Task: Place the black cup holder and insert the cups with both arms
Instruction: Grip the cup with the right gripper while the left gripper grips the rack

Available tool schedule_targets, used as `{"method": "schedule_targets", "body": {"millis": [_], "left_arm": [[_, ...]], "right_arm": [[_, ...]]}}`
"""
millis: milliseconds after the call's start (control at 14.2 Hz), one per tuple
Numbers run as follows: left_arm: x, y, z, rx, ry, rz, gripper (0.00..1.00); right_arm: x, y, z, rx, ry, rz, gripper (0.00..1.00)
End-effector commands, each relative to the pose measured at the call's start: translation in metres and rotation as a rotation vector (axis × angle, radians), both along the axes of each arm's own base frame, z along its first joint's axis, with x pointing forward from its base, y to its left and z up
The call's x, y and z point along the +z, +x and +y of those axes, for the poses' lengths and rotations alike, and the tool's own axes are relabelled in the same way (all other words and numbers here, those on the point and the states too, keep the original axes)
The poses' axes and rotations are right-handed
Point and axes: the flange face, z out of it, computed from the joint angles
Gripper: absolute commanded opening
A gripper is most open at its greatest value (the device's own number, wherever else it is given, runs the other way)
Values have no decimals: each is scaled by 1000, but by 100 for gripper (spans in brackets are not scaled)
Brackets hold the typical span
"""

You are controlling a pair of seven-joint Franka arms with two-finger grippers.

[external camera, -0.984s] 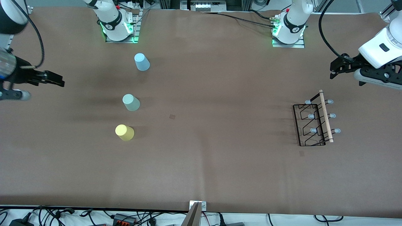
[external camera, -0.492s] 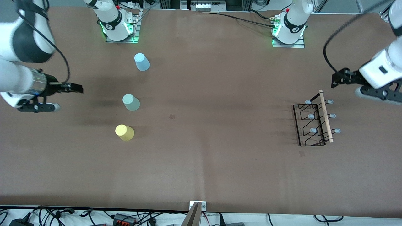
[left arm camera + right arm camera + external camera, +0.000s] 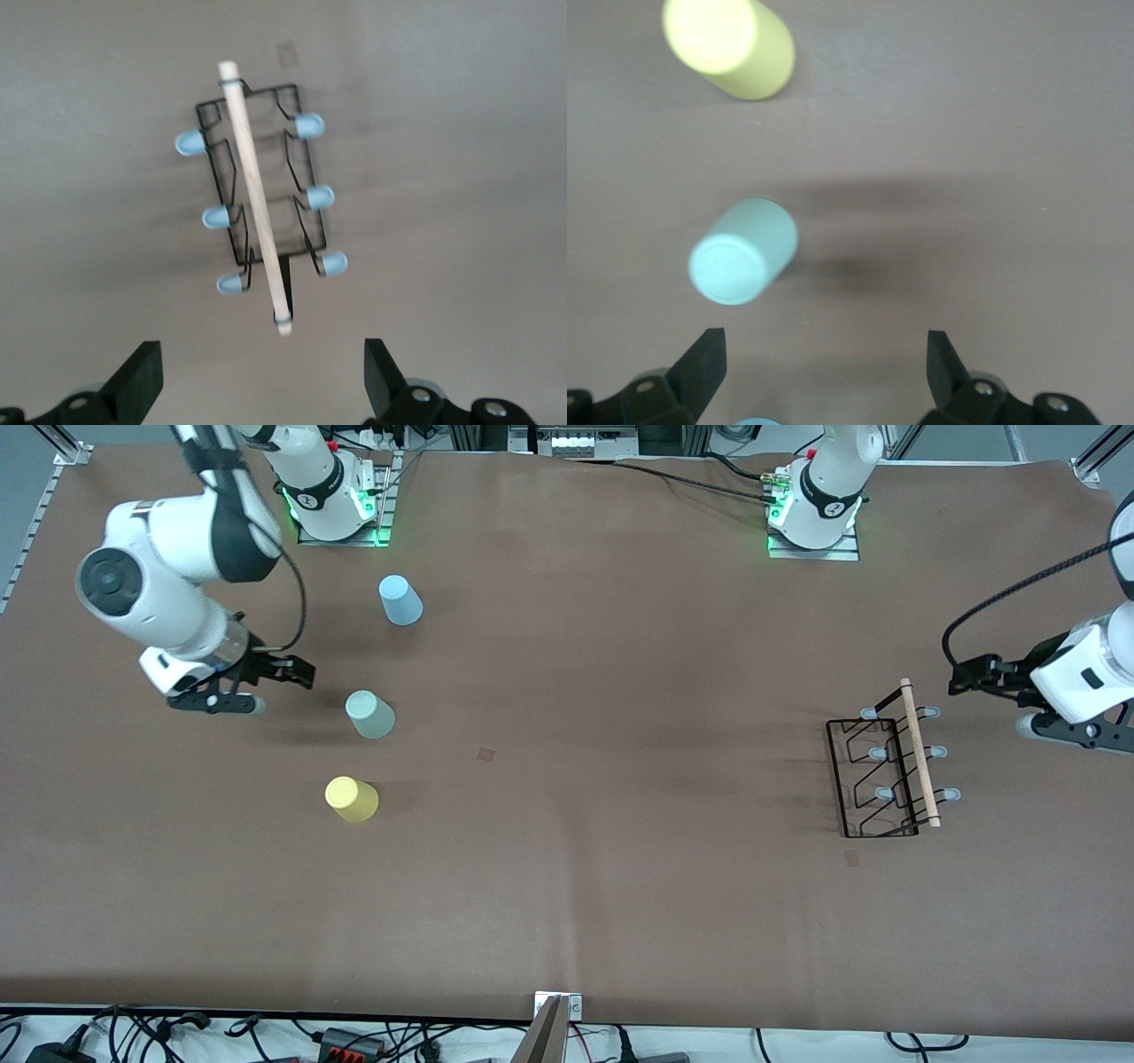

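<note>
The black cup holder [image 3: 873, 784] stands on the table toward the left arm's end, its wooden rod [image 3: 919, 753] on top and pale blue prong caps on both sides. It also shows in the left wrist view [image 3: 261, 204]. My left gripper [image 3: 970, 675] [image 3: 261, 381] is open and empty, over the table just off one end of the rod. The light blue cup [image 3: 400, 600], mint cup [image 3: 369, 715] [image 3: 741, 252] and yellow cup [image 3: 352, 799] [image 3: 731, 44] stand closed end up toward the right arm's end. My right gripper [image 3: 297, 674] [image 3: 824, 372] is open and empty beside the mint cup.
The two arm bases [image 3: 335, 505] [image 3: 815, 514] stand at the table's edge farthest from the front camera. Small dark marks [image 3: 485, 754] [image 3: 851, 857] lie on the brown table cover. Cables [image 3: 354, 1041] run along the nearest edge.
Both arms have swung in over the table. The right gripper has moved toward the mint cup, and the left gripper has come closer to the holder's rod end.
</note>
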Motion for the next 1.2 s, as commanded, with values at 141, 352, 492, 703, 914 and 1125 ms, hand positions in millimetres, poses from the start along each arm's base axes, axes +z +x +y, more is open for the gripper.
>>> {"method": "schedule_targets", "body": {"millis": [141, 352, 492, 703, 914, 1125], "left_arm": [[-63, -1, -10, 86, 30, -126, 100], [-101, -9, -8, 63, 27, -192, 100], [-118, -14, -1, 43, 27, -231, 100], [-140, -20, -1, 24, 26, -274, 89], [-152, -19, -1, 24, 23, -262, 56], [-157, -20, 7, 40, 24, -253, 46]], "right_arm": [[-1, 1, 12, -30, 15, -69, 100], [-18, 7, 15, -40, 18, -82, 100], [-24, 5, 28, -81, 15, -72, 100], [-37, 8, 46, -170, 19, -94, 100], [-56, 8, 68, -206, 25, -110, 100], [-67, 5, 69, -204, 19, -95, 100]]}}
